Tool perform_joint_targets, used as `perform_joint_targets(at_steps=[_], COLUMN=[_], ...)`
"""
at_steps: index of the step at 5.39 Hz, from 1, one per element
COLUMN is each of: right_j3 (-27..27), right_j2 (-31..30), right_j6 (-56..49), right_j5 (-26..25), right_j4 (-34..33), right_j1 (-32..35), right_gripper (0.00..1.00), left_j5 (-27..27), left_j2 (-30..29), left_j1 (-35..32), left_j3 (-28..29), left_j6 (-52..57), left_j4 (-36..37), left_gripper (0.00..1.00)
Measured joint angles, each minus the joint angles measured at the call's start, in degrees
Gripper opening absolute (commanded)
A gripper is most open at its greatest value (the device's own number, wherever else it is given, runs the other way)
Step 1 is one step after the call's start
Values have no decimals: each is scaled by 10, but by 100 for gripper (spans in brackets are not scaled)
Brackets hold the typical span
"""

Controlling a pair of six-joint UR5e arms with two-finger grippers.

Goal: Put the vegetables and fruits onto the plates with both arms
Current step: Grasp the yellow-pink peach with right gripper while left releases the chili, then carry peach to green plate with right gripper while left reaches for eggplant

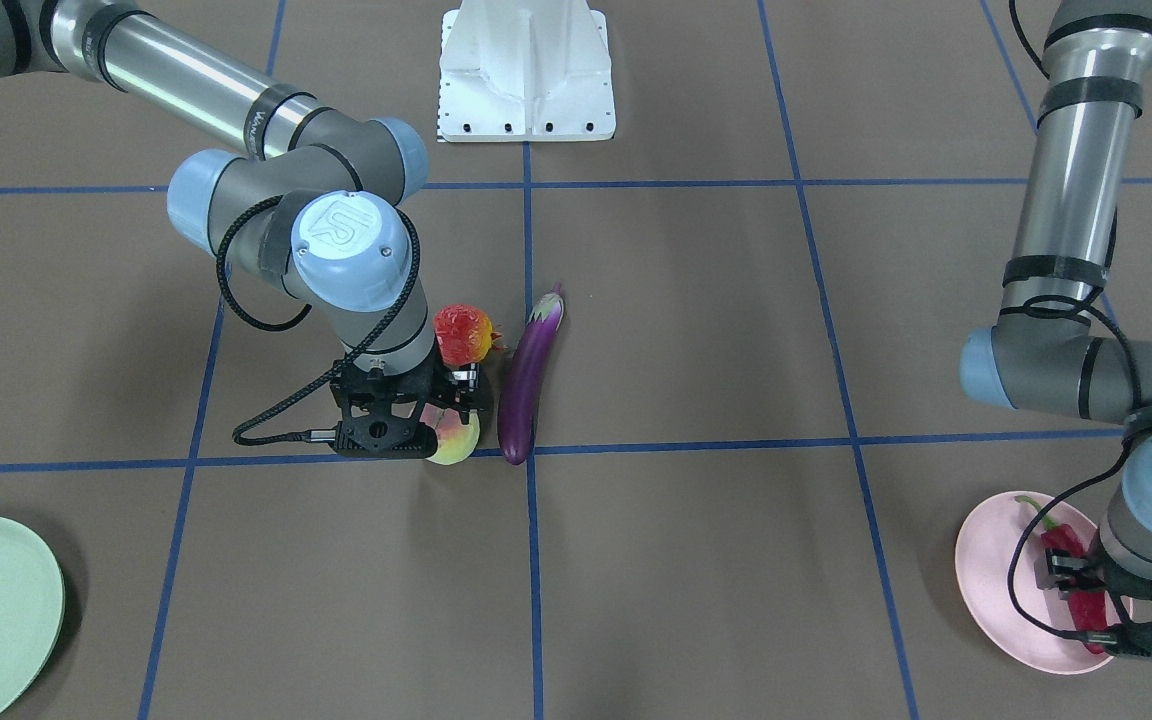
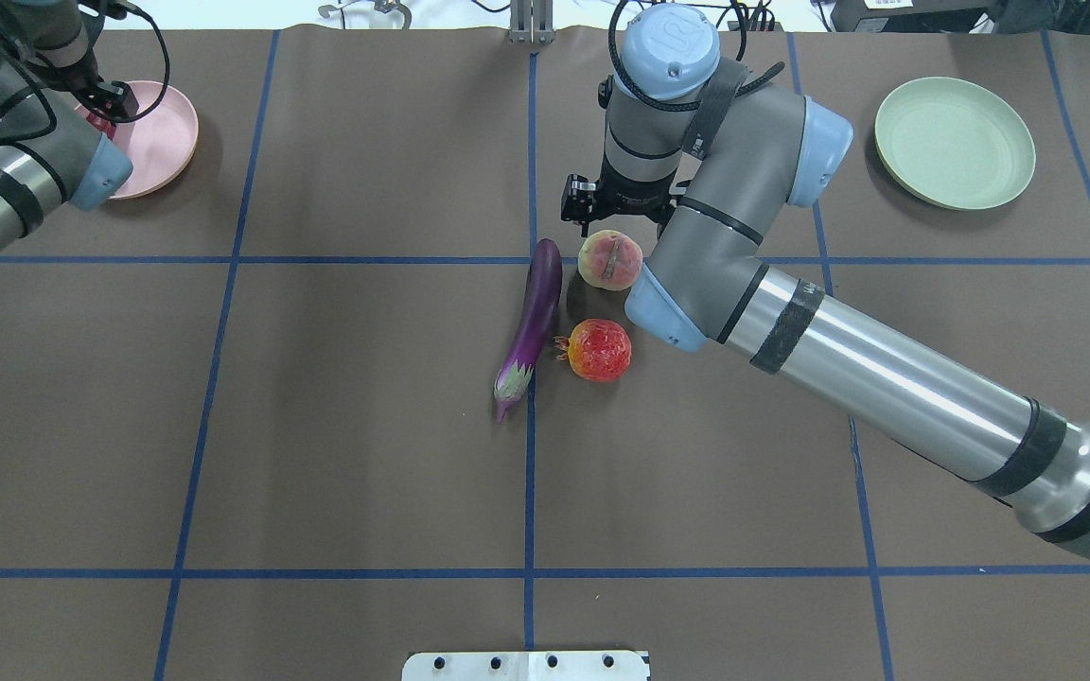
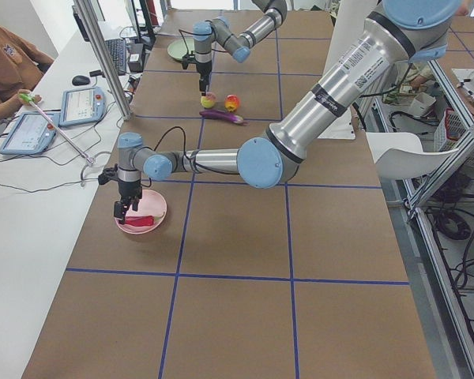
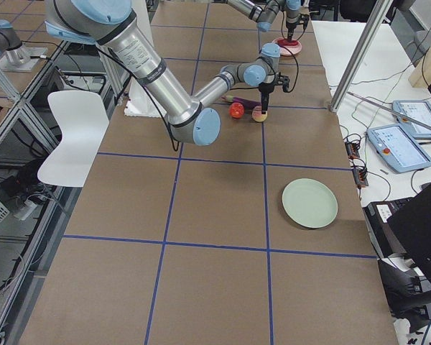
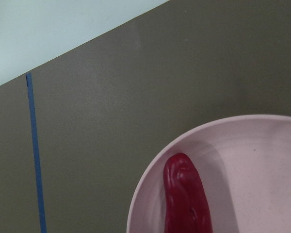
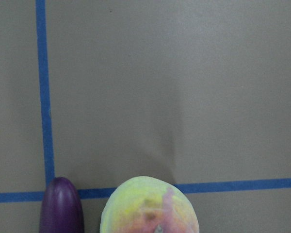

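**Peach waits under the right gripper, chili lies on the pink plate**

The peach [image 2: 610, 260] sits on the table about midway between the left and right edges, somewhat nearer the far edge than the robot's edge. The right gripper [image 2: 617, 219] hangs directly over it, pointing down. Its fingers are spread. The eggplant [image 2: 536, 317] lies just beside the peach on the left, with only a narrow gap between them. The red-orange fruit [image 2: 600, 350] stands a little toward the robot's edge, apart from the peach.

The chili pepper [image 1: 1061, 540] lies in the pink plate [image 1: 996, 590] near the far left corner. The left gripper [image 1: 1074, 585] is over it. This gripper is open and does not grip the chili. The green plate [image 2: 955, 142] is near the far right corner and has nothing on it.

The peach looks light and round with a smooth skin, so I judge it can roll or slip out if it is pinched off-centre. The best hold seems to be across its widest part, with one finger on each side. The finger on the eggplant side has little room and could push the eggplant. A moderate squeeze should be enough, because I cannot tell how firm the peach is.
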Motion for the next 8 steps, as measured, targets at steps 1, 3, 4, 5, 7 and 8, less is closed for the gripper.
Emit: perform_joint_targets(at_steps=[1, 3, 4, 5, 7, 8], right_j3=[-13, -35, -38, -40, -45, -48], right_j2=[5, 7, 6, 5, 1, 0], right_j6=[0, 1, 1, 0, 0, 0], right_j5=[-1, -3, -3, -3, -6, -7], right_j4=[11, 38, 42, 44, 44, 44], right_j1=[-1, -4, -7, -12, -19, -21], right_gripper=[100, 100, 100, 100, 98, 81], left_j5=[-2, -32, -46, -51, -54, -54], left_j2=[-2, -9, -10, -10, -10, -10], left_j1=[-2, -3, -3, -3, -3, -3], left_j3=[-3, -17, -20, -21, -23, -25], left_j6=[-4, -31, -37, -39, -40, -41], left_j4=[0, 1, 1, 2, 2, 3], left_gripper=[100, 100, 100, 100, 100, 100])
